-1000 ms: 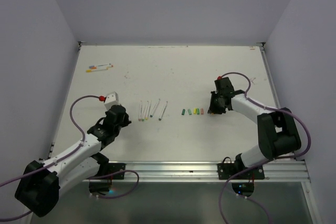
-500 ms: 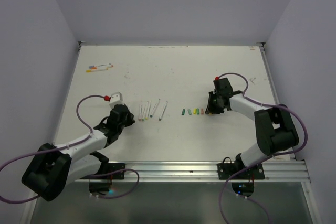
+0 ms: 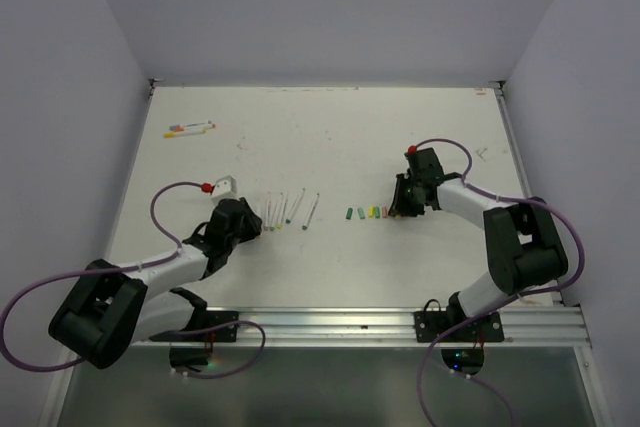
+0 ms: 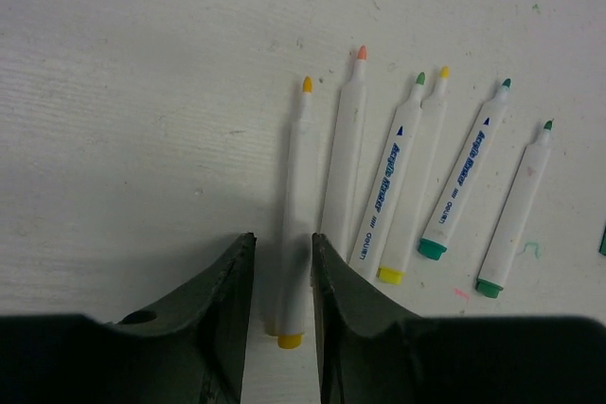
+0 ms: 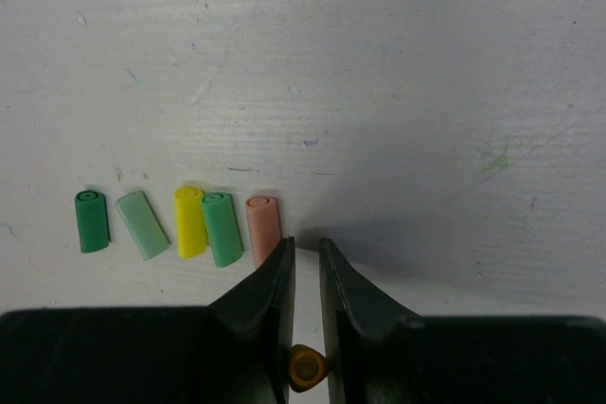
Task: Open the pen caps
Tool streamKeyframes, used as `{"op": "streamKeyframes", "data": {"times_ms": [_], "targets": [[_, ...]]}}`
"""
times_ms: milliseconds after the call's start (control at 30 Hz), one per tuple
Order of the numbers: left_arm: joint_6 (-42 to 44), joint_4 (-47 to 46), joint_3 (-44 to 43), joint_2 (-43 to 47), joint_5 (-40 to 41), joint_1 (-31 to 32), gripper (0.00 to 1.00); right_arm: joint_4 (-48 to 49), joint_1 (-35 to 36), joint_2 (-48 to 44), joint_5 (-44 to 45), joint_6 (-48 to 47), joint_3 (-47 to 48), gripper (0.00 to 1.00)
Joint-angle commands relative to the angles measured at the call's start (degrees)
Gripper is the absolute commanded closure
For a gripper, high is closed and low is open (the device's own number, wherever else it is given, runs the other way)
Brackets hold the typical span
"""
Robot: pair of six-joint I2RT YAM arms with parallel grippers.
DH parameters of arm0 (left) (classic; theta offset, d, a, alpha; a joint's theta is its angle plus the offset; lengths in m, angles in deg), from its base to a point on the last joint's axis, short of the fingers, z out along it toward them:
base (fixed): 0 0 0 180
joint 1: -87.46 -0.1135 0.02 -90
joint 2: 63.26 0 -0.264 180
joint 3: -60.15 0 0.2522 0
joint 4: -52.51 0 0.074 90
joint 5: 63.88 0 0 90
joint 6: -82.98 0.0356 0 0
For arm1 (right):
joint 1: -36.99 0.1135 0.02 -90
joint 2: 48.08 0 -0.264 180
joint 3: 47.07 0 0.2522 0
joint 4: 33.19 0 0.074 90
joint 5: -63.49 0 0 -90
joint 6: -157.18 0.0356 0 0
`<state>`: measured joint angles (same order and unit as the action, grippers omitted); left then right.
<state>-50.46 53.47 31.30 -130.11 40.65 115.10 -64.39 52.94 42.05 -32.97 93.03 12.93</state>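
Six pens lie uncapped side by side across the middle of the left wrist view, long axes running up-frame with tips at the top. The left gripper, slightly spread, straddles the tail of the leftmost pen, in line with its axis. Five caps sit in a row at lower left of the right wrist view, just beside the right gripper, whose nearly closed fingers seem to pinch an orange cap. No container shows.
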Motion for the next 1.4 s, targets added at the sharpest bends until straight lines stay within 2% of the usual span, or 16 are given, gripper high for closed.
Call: {"op": "streamKeyframes", "data": {"times_ms": [0,100,300,467,500,567,667,800,933,967,1000,1200,1367], "targets": [[-0.50,-1.53,0.77,-0.74,-0.98,-1.79,0.67,1.26,-0.30,1.45,-1.19,-0.71,0.17,0.81],[-0.94,-1.35,0.59,-1.09,-2.12,-2.59,0.64,1.00,-0.39,1.89,-1.19,-0.80,0.43,0.75],[-1.56,0.14,-0.02,-0.21,-3.27,-3.20,0.61,1.08,-0.30,1.89,-1.45,-0.80,0.43,0.71],[-1.12,2.16,-0.55,4.26,-3.27,-3.12,0.59,1.08,-0.30,0.67,-1.19,-0.53,-0.09,0.70],[-1.03,2.68,-0.81,5.14,-2.84,-3.12,0.59,1.00,-0.30,0.40,-1.10,-0.53,-0.10,0.68],[-0.77,5.23,-2.30,7.78,-2.05,-3.12,0.54,0.47,-0.21,-0.56,-0.23,-0.45,-0.01,0.61],[0.11,9.10,-5.19,10.07,-0.46,-3.12,0.49,-1.02,-0.30,-2.23,0.30,-0.62,0.78,0.59],[0.02,12.35,-9.24,11.39,2.08,-3.12,0.40,-3.74,-0.30,-5.74,1.88,-1.85,2.10,0.50],[-0.06,15.78,-14.43,8.67,5.07,-3.47,0.29,-7.96,-0.30,-9.79,6.19,-4.22,4.38,0.32],[-0.24,16.22,-16.79,7.88,5.68,-3.99,0.28,-9.88,-0.30,-10.32,6.28,-4.57,4.82,0.24],[-1.20,17.88,-18.20,6.74,6.82,-4.43,0.27,-10.69,-0.21,-11.45,8.72,-4.84,5.26,0.02],[-5.16,23.33,-30.59,-4.85,8.94,-10.67,0.25,-12.63,-0.21,-14.80,8.83,-5.28,6.32,0.02],[-7.71,29.40,-42.64,-14.96,11.58,-16.38,0.25,-11.49,0.05,-16.91,5.16,-2.56,6.50,0.01]]}}
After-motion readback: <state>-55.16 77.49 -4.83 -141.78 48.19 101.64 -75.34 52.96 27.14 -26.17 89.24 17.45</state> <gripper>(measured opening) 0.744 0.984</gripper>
